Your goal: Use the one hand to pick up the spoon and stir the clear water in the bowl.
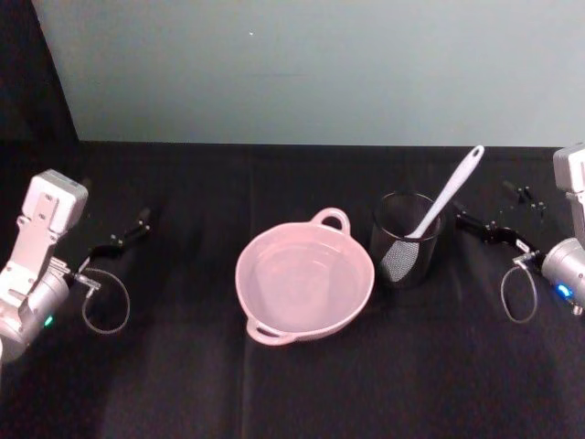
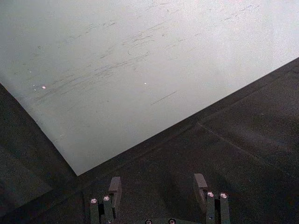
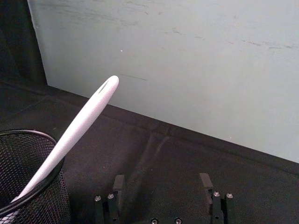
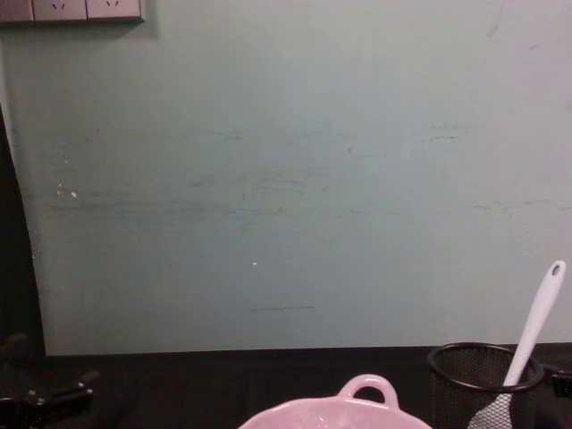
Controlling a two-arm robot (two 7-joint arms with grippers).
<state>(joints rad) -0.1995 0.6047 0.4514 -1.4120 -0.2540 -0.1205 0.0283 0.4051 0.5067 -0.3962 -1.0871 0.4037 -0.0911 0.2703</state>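
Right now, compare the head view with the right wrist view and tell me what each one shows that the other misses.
Head view alone: the pink bowl with clear water, the spoon's flat head down inside the black mesh cup, and the left gripper out at the table's left side, away from the bowl.

Right wrist view alone: the right gripper's fingers seen close, set apart with nothing between them, and the small hole at the handle end.

Both: the spoon leaning in the mesh cup, untouched, the right gripper just beyond it, the black table and the pale wall.

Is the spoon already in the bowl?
No, the spoon stands head-down in the black mesh cup beside the pink bowl.
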